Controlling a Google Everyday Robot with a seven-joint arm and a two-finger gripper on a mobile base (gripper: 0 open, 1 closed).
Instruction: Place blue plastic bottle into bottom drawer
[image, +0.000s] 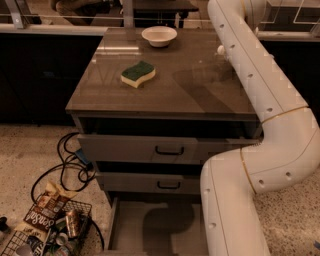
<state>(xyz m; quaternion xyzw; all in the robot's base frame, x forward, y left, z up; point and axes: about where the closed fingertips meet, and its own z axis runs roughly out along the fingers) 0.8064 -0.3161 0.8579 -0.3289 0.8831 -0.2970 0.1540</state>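
The bottom drawer is pulled out at the foot of the grey cabinet. Its flat floor is bare, with the arm's shadow on it. My white arm rises from the lower right, bends at the cabinet's right side and runs over the tabletop's right edge and out of the top of the view. My gripper is out of view. A small white rounded bit peeks out at the arm's left edge above the table. It may be the blue plastic bottle's cap. The rest of the bottle is hidden.
A white bowl stands at the back of the tabletop, and a green and yellow sponge lies mid-left. Two drawers with dark handles stand slightly open above. Black cables and a wire basket of snacks lie on the floor to the left.
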